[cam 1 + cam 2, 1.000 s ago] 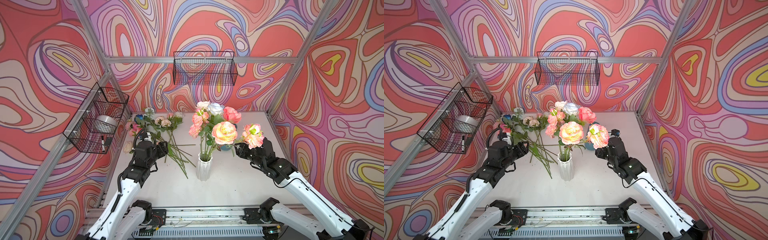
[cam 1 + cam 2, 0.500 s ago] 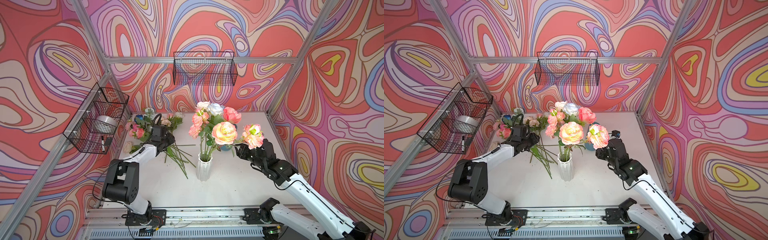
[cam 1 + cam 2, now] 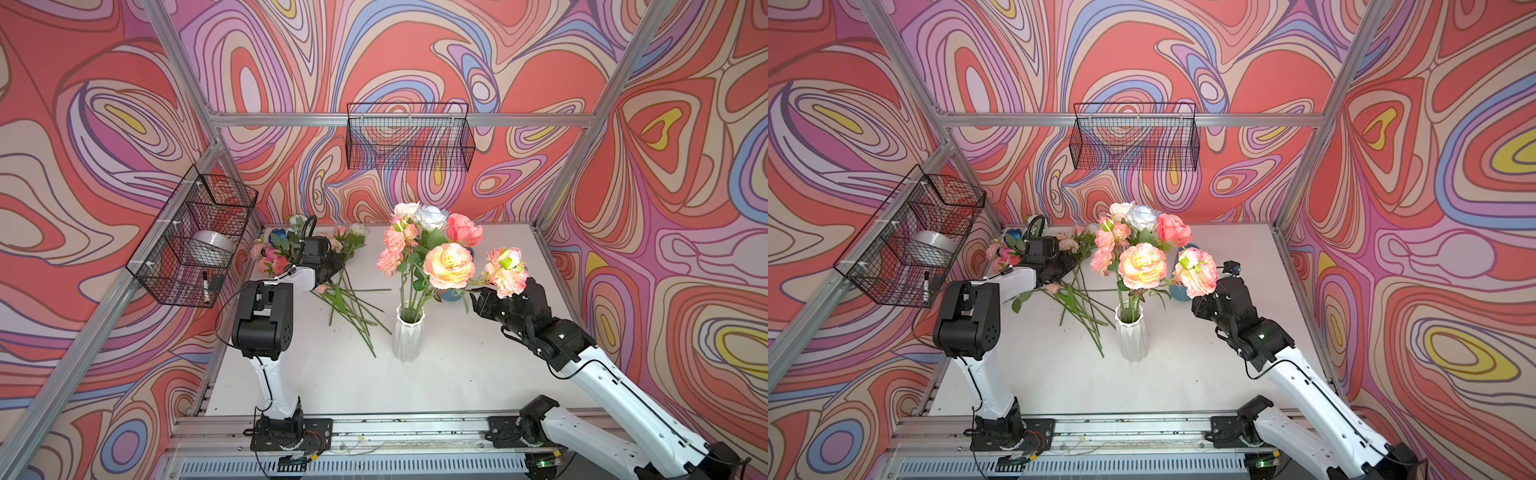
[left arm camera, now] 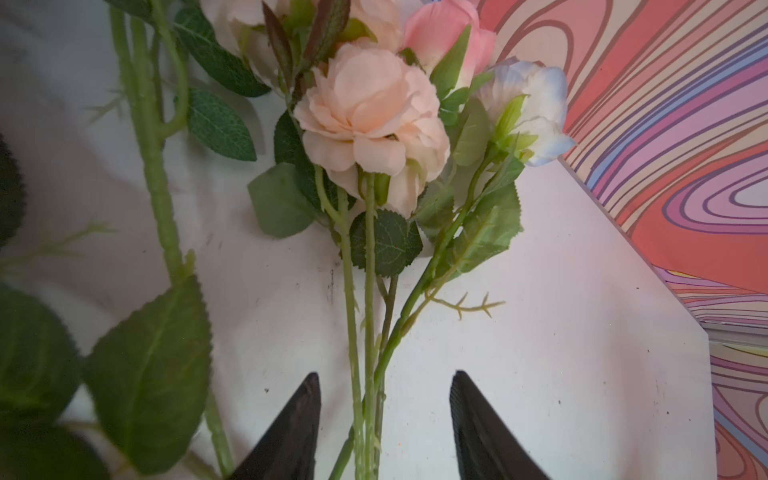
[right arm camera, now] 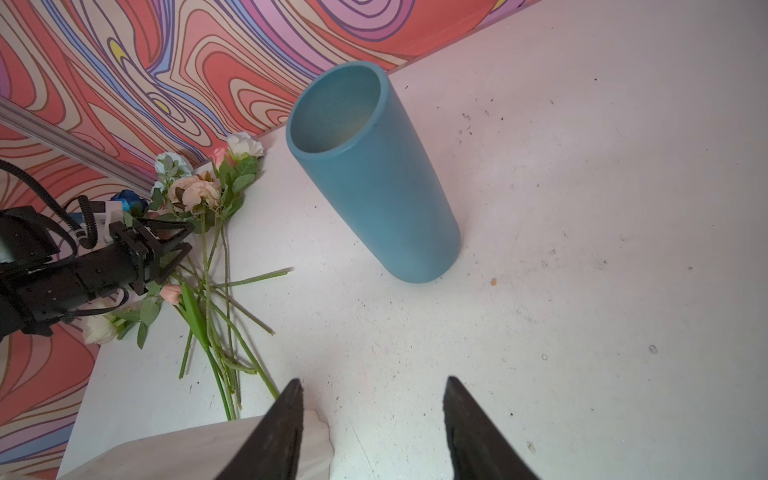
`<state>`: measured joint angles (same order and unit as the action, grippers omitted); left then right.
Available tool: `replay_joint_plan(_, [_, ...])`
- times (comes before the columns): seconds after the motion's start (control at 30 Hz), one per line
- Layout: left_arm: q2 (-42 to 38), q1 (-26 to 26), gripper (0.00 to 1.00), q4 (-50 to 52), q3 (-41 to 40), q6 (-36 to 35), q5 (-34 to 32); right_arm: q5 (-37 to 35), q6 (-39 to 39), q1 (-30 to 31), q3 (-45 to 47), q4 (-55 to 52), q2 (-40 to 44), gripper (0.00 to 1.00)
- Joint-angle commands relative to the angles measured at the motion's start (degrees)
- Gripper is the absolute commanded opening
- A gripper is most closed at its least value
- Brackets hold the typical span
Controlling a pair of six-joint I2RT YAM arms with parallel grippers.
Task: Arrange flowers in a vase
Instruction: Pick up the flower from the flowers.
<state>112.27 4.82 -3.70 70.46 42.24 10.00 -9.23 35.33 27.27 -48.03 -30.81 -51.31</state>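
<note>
**Left tool open over loose stems, right tool open beside the bouquet**

Your left tool (image 4: 384, 374) is roughly half open. Its fingers (image 4: 291, 432) sit on either side of three thin green stems (image 4: 365, 332) lying on the white desk (image 4: 561, 332). Gaps show on both sides, so it grips nothing. Those stems run up to a peach fabric rose (image 4: 370, 120), a pale blue rose (image 4: 528, 112) and a pink bud (image 4: 449, 45).

In both top views that tool sits low over the loose flowers (image 3: 270, 257), artificial roses on leafy green stems heaped at the desk's back left corner. One deep blue rose (image 3: 277, 237) is among them. Their cut stem ends fan out toward the ribbed white vase (image 3: 409, 336); the ends lie near its base but apart from it.

The white vase stands upright mid-desk and holds the bouquet (image 3: 449, 266): several peach, pink, white and pale blue roses.

Your right tool (image 5: 372, 380) is also about half open, with nothing between its fingers. In a top view it hangs raised at the bouquet's right side. The rightmost peach-pink rose (image 3: 505, 272) overlaps it there, and you cannot tell whether they touch. A teal cylinder vase (image 5: 374, 178) stands on the desk just behind the bouquet.

Two black wire baskets hang on the walls, one at the back (image 3: 409, 137) and one on the left (image 3: 195, 237). The left one holds a white tape roll (image 3: 210, 245) and a marker (image 3: 205, 286).
</note>
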Motion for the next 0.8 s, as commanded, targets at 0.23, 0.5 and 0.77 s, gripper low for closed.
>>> replay_joint_plan(0.23, [6.6, -0.4, 0.39, 2.8, 6.2, 0.3, -2.3, -1.5, -1.1, -0.3, -0.9, -1.1, -0.5, 0.55])
replay_joint_plan(0.5, [7.9, -0.8, 0.08, 2.9, 5.6, -0.5, -3.6, -1.5, -1.2, -0.3, -1.3, -1.4, -0.5, 0.55])
replay_joint_plan(0.77, [-2.2, -1.1, 0.0, -3.4, -0.9, 1.3, -4.8, -1.8, -1.2, -0.4, -1.5, -2.0, -0.3, 0.55])
